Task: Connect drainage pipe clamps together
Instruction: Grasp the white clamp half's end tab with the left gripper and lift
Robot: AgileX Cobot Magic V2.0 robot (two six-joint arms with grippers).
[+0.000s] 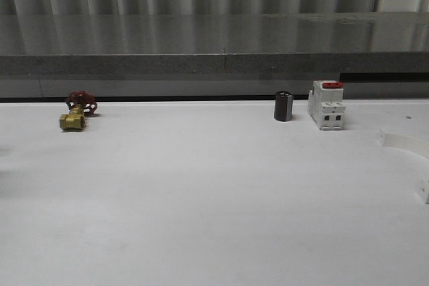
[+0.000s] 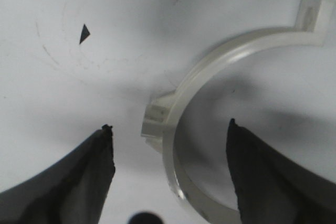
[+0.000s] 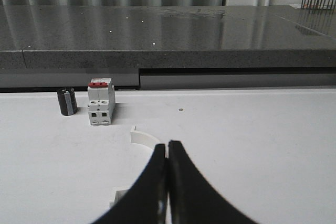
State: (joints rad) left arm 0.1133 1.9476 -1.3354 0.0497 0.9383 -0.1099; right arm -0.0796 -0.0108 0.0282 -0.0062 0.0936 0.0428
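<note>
One white drainage pipe clamp (image 2: 220,53) lies flat on the white table in the left wrist view. My left gripper (image 2: 169,124) is open above it, one dark finger on each side of its curved band and side lug. The other clamp (image 1: 402,141) lies at the table's right edge in the front view. The right wrist view shows that clamp (image 3: 143,137) curving behind my right gripper (image 3: 168,142), whose fingers are pressed together. The band's middle is hidden behind them, so I cannot tell whether they touch it.
A brass valve with a red handle (image 1: 77,113) sits at the back left. A black cylinder (image 1: 283,106) and a white breaker with a red switch (image 1: 326,105) stand at the back right. A grey ledge (image 1: 214,65) runs behind the table.
</note>
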